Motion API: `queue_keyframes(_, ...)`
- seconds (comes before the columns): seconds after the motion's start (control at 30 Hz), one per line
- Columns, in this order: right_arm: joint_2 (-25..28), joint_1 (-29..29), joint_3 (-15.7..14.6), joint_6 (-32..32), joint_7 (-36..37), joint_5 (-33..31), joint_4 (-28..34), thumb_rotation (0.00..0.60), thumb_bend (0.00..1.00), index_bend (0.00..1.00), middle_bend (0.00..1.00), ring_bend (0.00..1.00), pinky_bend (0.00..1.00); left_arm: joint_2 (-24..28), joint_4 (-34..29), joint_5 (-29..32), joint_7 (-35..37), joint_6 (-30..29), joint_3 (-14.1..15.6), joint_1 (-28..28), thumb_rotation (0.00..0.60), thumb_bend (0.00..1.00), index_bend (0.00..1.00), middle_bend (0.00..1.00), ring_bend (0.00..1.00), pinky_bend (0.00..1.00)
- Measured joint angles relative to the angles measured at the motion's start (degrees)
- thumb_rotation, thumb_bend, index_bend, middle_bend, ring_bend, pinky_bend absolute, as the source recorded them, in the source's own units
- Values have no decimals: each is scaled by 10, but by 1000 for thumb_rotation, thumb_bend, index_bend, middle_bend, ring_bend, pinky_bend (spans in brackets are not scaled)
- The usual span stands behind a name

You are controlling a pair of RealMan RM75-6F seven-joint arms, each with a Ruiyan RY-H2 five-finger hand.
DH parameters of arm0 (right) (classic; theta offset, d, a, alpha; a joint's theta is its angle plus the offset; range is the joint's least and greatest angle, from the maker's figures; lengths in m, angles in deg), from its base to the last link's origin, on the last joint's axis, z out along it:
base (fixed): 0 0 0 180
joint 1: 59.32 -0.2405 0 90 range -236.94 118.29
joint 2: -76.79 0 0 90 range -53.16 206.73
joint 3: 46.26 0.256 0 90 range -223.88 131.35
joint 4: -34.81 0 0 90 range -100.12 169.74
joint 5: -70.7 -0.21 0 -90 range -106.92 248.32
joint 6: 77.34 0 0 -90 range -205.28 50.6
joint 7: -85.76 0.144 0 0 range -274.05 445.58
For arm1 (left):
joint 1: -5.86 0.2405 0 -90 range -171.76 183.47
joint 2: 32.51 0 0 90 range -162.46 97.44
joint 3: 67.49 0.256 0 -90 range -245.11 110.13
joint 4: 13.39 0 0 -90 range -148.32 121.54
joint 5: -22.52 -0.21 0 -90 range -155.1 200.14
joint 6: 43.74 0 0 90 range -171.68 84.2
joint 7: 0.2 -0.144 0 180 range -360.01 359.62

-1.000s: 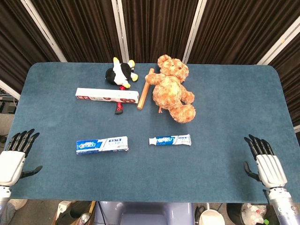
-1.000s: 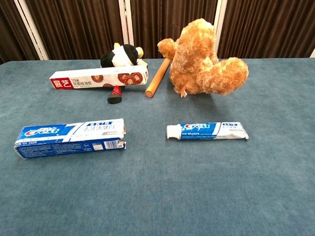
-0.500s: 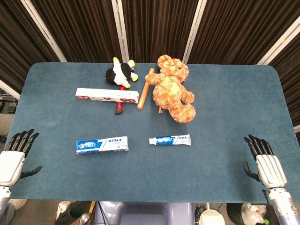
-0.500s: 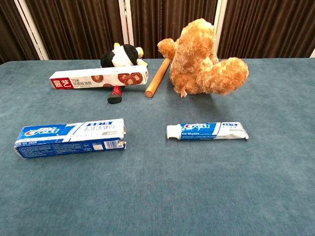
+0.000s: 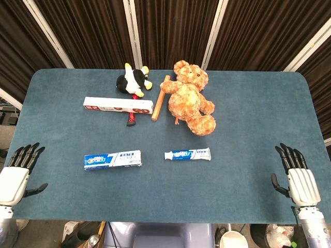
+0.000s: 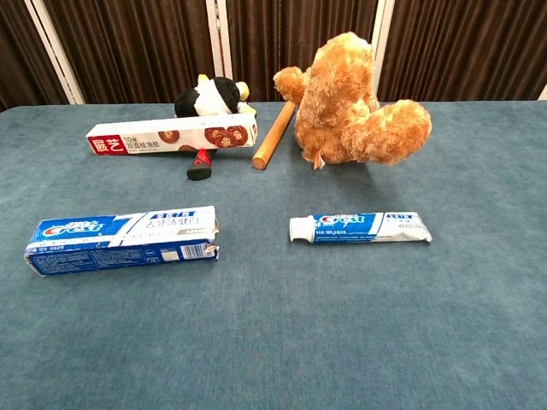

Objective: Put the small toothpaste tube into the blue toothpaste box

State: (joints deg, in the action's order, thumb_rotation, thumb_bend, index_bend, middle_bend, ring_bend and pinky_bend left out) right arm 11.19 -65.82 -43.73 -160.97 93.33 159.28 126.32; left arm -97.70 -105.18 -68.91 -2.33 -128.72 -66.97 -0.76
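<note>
The small toothpaste tube (image 5: 187,154) (image 6: 360,227) lies flat near the table's middle front, its white cap pointing left. To its left lies the blue toothpaste box (image 5: 113,159) (image 6: 120,241), its torn open end facing the tube. My left hand (image 5: 16,172) hovers at the front left corner, fingers spread, holding nothing. My right hand (image 5: 297,175) is at the front right edge, fingers straight and apart, also empty. Neither hand shows in the chest view.
A brown teddy bear (image 5: 190,98) lies at the back centre beside a wooden stick (image 5: 160,98). A black-and-white plush toy (image 5: 132,80) rests behind a white-and-red biscuit box (image 5: 118,105). The blue table cloth (image 5: 248,119) covers the whole surface.
My right hand has drifted slightly right and away from the front edge. The left hand and all objects stay where they were.
</note>
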Motion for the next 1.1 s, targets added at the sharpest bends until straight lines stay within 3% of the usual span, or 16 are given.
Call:
queue_keyframes(0.13, 1, -1, -3, 4, -1, 2, 3, 600, 494, 0, 0, 0, 0, -1, 0, 3, -7, 9, -1, -5, 600, 139, 0, 0, 0, 27)
queue_keyframes(0.3, 4, -1, -3, 6, 3, 2, 7, 600, 494, 0, 0, 0, 0, -2, -3, 11, -21, 32, -9, -20, 600, 139, 0, 12, 30, 152)
queue_keyframes(0.47, 5, -3, -4, 9, 8, 2, 10, 600, 493, 0, 0, 0, 0, -7, -20, 28, -55, 79, -28, -54, 600, 141, 43, 122, 135, 264)
queue_keyframes(0.77, 8, -3, -4, 11, 16, 1, 11, 600, 493, 0, 0, 0, 0, -47, -75, 130, -165, 196, -65, -129, 600, 166, 89, 168, 170, 282)
queue_keyframes(1.1, 12, -1, -5, 12, 25, -1, 17, 600, 493, 0, 0, 0, 0, -134, -84, 236, -302, 239, -79, -181, 600, 220, 153, 218, 201, 300)
